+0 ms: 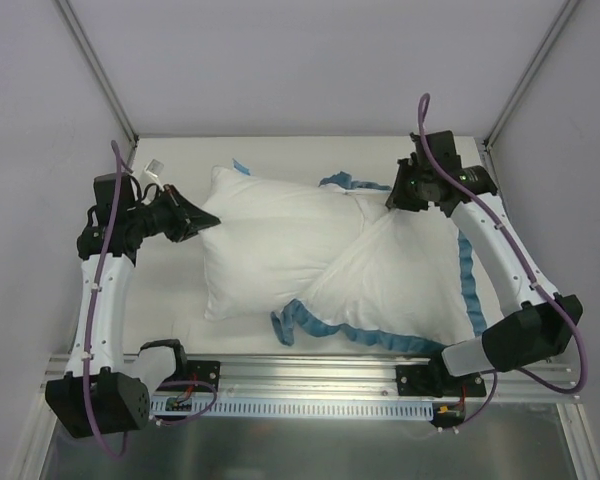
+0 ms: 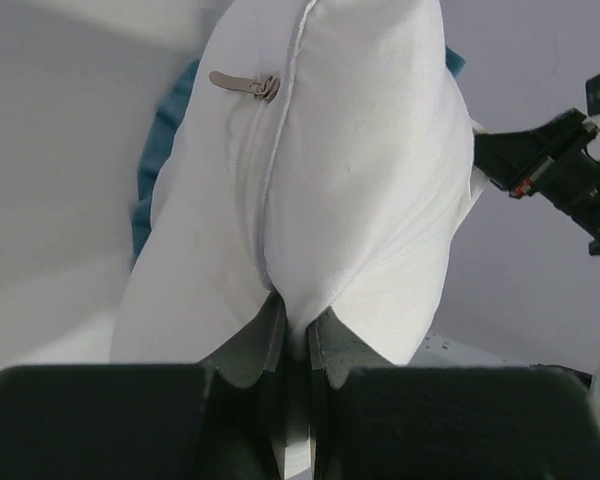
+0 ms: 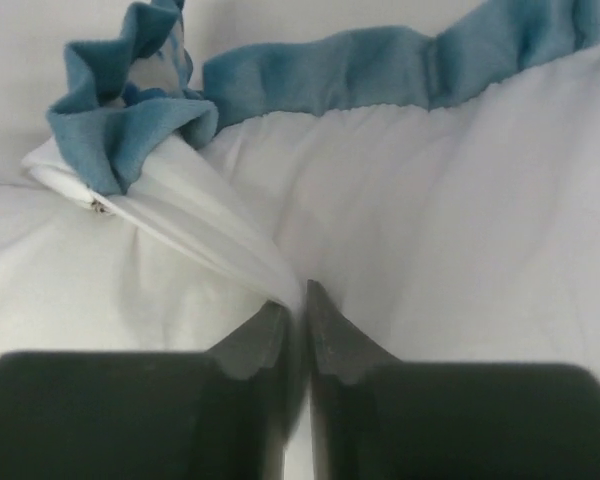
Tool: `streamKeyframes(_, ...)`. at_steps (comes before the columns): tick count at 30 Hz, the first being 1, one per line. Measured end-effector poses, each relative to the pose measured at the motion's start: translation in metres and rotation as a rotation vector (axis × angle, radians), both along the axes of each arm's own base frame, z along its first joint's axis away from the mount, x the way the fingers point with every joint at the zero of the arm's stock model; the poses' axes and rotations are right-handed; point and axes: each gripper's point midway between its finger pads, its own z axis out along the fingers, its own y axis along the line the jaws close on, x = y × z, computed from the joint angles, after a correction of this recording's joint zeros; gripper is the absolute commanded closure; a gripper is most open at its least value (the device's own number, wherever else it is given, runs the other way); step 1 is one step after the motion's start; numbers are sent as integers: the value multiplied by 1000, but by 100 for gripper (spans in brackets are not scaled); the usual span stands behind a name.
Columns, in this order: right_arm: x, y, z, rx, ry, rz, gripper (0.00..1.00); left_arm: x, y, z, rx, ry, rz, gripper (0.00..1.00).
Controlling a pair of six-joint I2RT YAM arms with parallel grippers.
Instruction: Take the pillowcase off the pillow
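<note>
My left hand point(image 1: 206, 220) is clamped on the pillow's point(image 1: 265, 250) left end near the counter's point(image 1: 310, 150) left edge. My right hand point(image 1: 393, 199) pinches the pillowcase point(image 1: 405, 280) by a fold near its far edge.

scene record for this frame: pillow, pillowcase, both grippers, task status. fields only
pillow: plain white, left end held up above table, left of centre; zipper pull by its seam
pillowcase: white inside showing, teal-blue ruffle along edge, overlaps pillow's right end
left gripper: shut on pillow's seam at its left end
right gripper: shut on a white pillowcase fold beside ruffle
status: pillow mostly bare; cannot tell whether its right end is inside pillowcase
</note>
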Motion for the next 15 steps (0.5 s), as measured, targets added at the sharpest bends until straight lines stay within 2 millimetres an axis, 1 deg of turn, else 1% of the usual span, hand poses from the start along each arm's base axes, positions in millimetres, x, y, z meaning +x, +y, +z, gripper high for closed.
streamKeyframes(1, -1, 5, 1, -17, -6, 18, 54, 2, 3, -1, 4, 6, 14, 100)
streamKeyframes(2, -2, 14, 3, -39, -11, 46, 36, 4, 7, -3, 12, 14, 34, 100)
streamKeyframes(4, -1, 26, 7, -90, -39, 92, 9, 11, 19, -10, 41, 37, 95, 100)
streamKeyframes(6, -4, 32, 7, -132, -52, 125, 1, 16, 30, -17, 69, 57, 151, 100)
streamKeyframes(7, -6, 31, 7, -150, -52, 130, 0, 18, 36, -21, 85, 69, 182, 100)
streamKeyframes(8, -7, 30, 7, -162, -53, 130, 3, 20, 39, -22, 89, 76, 197, 100)
streamKeyframes(9, -9, 26, 9, -171, -64, 120, 4, 21, 42, -25, 92, 91, 215, 100)
streamKeyframes(11, -18, 12, 10, -189, -75, 99, 4, 24, 45, -30, 92, 116, 231, 100)
streamKeyframes(15, -58, -32, 17, -200, -108, 16, 4, 31, 54, -43, 98, 183, 287, 100)
